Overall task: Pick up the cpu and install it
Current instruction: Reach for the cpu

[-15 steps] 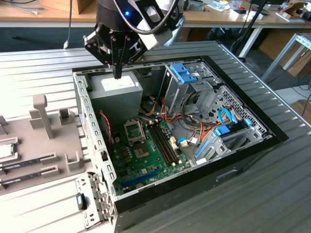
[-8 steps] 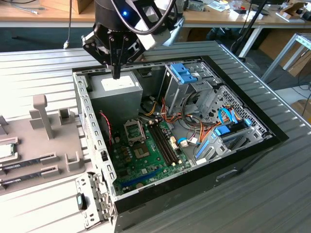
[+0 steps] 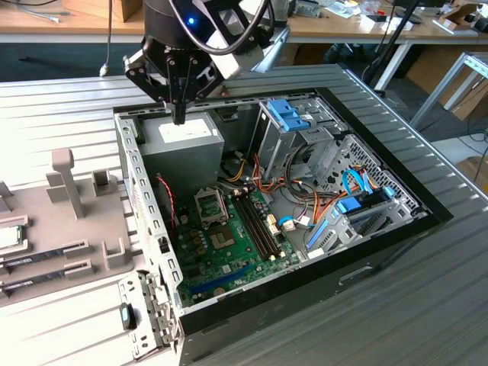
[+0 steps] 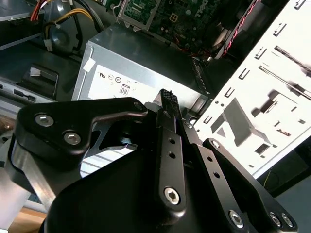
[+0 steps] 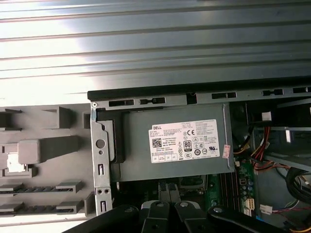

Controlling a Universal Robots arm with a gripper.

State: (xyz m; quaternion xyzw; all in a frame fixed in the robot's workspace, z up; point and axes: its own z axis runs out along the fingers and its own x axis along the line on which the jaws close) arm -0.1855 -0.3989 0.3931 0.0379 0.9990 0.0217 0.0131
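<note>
My hand (image 3: 179, 118) hangs with its fingers drawn narrow, tips meeting and nothing that I can see between them; in the second wrist view the hand (image 4: 166, 99) shows the same closed set

Straight beneath the tips is the power supply (image 3: 183, 141), a grey box with a white label (image 5: 189, 141), sitting in a corner of the open case (image 3: 141, 191). The tips are close over its top, near the label's edge. I cannot tell whether they touch it

Past the supply, lower in the case, lies the green motherboard (image 3: 229, 248). Its socket (image 3: 210, 204) is a square metal frame around a dark middle, near the hand but not under it. The long memory slots (image 3: 255, 225) stand empty just beside the socket, on the side away from the case wall

The cpu (image 3: 9, 237) is well apart from the hand, outside the case. It lies flat on the grey tray (image 3: 84, 221), at the exterior view's left edge, silver top up with a thin green rim showing. The tray rests on the ribbed metal desk (image 3: 396, 305), just beside the case wall

Farthest from the hand, across the case, are the drive cages (image 3: 293, 114) with blue tabs and a tangle of orange cables (image 3: 305, 200)
</note>
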